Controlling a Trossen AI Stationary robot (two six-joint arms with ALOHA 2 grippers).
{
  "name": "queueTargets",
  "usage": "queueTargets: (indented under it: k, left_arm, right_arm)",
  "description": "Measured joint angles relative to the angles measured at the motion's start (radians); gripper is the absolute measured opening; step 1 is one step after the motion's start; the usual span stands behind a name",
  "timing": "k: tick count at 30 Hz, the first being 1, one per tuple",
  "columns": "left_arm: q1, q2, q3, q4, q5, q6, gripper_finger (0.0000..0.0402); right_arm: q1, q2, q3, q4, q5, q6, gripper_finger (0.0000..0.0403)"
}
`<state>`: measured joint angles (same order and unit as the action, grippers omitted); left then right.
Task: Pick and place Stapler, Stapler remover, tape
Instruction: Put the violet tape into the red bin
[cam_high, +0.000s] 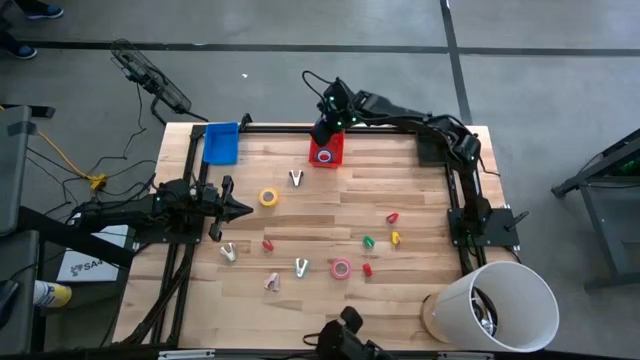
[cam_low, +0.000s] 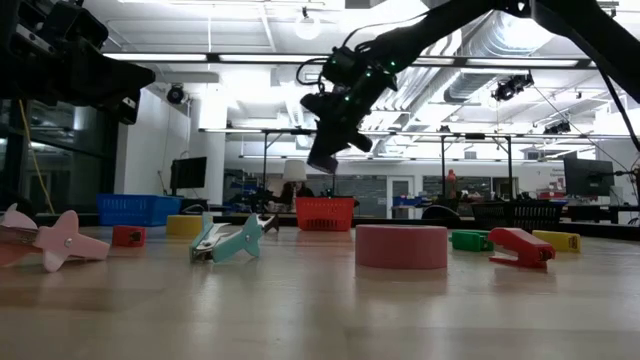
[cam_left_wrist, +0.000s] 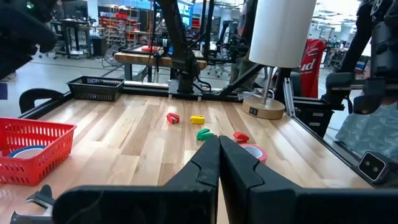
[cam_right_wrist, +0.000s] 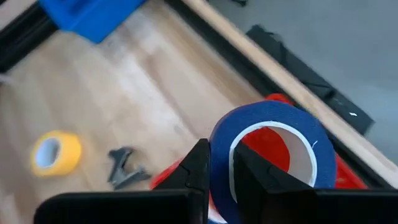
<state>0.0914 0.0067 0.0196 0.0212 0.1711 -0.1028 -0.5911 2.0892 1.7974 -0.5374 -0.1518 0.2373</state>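
Observation:
My right gripper (cam_right_wrist: 219, 180) is shut on a blue tape roll with a white core (cam_right_wrist: 267, 146), above the red basket (cam_high: 325, 152) at the table's far edge. In the low view it (cam_low: 325, 155) hangs clear above the basket (cam_low: 325, 213). Another blue roll (cam_left_wrist: 28, 151) lies inside the basket. The yellow tape (cam_high: 268, 197) and the pink tape (cam_high: 341, 268) lie flat on the table. My left gripper (cam_high: 240, 208) is shut and empty, high above the table's left, pointing right toward the yellow tape. My right gripper pinches the blue roll's ring wall (cam_right_wrist: 221, 155), one finger in the open centre and one outside it. The fingers come from above, pointing down. The roll is lifted clear over the red basket, its hole facing the wrist camera.
Several stapler removers (cam_high: 296, 178) (cam_high: 228, 252) (cam_high: 301, 266) and small red, green and yellow staplers (cam_high: 392, 217) (cam_high: 368, 241) (cam_high: 395, 238) are scattered across the table. A blue basket (cam_high: 221, 142) stands at the far left, a white lamp (cam_high: 500, 305) at the near right corner.

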Motion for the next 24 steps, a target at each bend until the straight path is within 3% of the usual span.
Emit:
queueTargets:
  k: [7,24]
  left_arm:
    - [0.000,0.000,0.000,0.000,0.000,0.000,0.0001]
    - [0.000,0.000,0.000,-0.001,0.000,0.000,0.0001]
  right_arm:
    - [0.005,0.012,-0.015,0.025,0.077,0.150,0.0034]
    - [0.001,0.129,-0.015,0.032,0.082,0.266,0.0036]
